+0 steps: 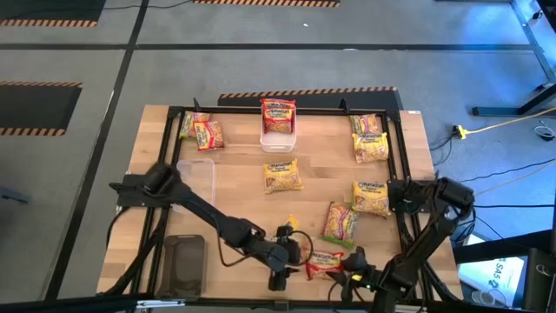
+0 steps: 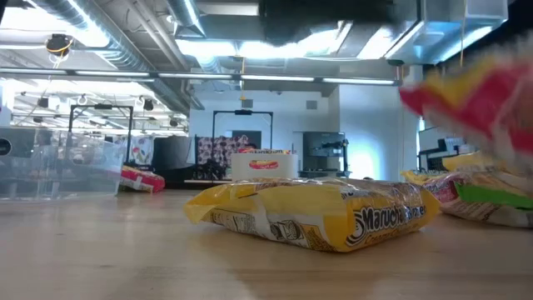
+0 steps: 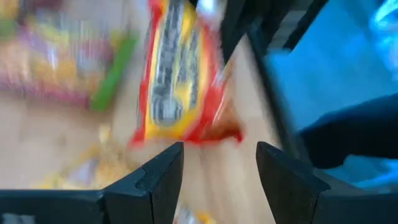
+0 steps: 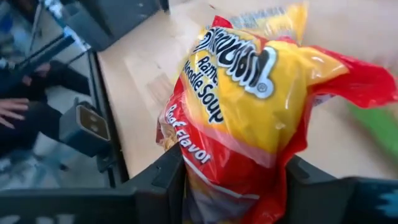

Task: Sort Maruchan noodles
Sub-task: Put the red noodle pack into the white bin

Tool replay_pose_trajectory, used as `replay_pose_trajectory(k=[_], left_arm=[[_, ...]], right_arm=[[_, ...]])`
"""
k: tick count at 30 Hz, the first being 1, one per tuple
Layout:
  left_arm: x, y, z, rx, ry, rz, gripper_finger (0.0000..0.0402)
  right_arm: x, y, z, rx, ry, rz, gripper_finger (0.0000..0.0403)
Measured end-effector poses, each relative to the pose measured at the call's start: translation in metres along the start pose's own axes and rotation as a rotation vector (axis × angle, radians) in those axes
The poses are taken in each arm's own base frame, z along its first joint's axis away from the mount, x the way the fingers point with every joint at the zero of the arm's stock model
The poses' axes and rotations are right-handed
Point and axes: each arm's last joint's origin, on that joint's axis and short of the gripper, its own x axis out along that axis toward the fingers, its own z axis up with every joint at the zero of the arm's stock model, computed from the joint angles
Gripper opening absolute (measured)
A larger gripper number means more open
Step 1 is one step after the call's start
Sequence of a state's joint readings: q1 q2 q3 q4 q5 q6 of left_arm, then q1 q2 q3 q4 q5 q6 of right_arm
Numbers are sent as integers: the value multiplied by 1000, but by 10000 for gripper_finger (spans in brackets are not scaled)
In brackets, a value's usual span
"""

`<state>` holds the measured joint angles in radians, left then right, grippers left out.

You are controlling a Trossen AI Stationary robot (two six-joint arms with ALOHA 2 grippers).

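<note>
A red-and-yellow Maruchan noodle packet (image 4: 249, 93) sits between the fingers of my right gripper (image 4: 236, 186), which is shut on it near the table's near edge (image 1: 323, 263). In the low view it is a blur above the table (image 2: 475, 96). My left gripper (image 3: 217, 155) is open and empty just left of that packet (image 1: 294, 254) and points toward it. Other packets lie flat on the table: a yellow one at the middle (image 1: 283, 176), a green-banded one (image 1: 340, 223), three at the right (image 1: 372, 198) and two at the far left (image 1: 201, 130). One more sits in the white bin (image 1: 278, 113). My right gripper pinches the packet between its two fingers at the red-edged end nearest the wrist (image 4: 205, 168). The wrapper bunches between them. The fingers come slanting down from the table's near right side. The packet is lifted clear of the table and sticks out forward past the fingers.
A white bin (image 1: 278, 137) stands at the far middle. A clear bin (image 1: 198, 178) stands at the left, and a dark tray (image 1: 182, 261) lies at the near left. A black frame (image 1: 401, 165) borders the table. A person's hand (image 4: 12, 109) shows beyond the table edge.
</note>
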<state>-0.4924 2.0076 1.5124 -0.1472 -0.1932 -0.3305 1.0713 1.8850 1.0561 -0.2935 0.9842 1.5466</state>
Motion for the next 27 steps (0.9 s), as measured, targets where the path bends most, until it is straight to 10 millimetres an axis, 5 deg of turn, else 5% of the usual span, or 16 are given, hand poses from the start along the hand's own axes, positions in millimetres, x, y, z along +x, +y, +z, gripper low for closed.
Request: replay_pose_trajectory(k=[7, 12, 21, 27], left_arm=[[-43, 26, 18, 24, -66, 7, 196], [-64, 65, 8, -16, -86, 25, 196], [-67, 109, 1, -48, -82, -26, 196], [-67, 121, -2, -63, -60, 9, 196]], right_arm=[[1, 5, 48, -265, 15, -18, 134], [19, -1, 90, -469, 97, -37, 134], [58, -24, 150, -631, 218, -39, 134], [66, -32, 167, -666, 222, -43, 134]])
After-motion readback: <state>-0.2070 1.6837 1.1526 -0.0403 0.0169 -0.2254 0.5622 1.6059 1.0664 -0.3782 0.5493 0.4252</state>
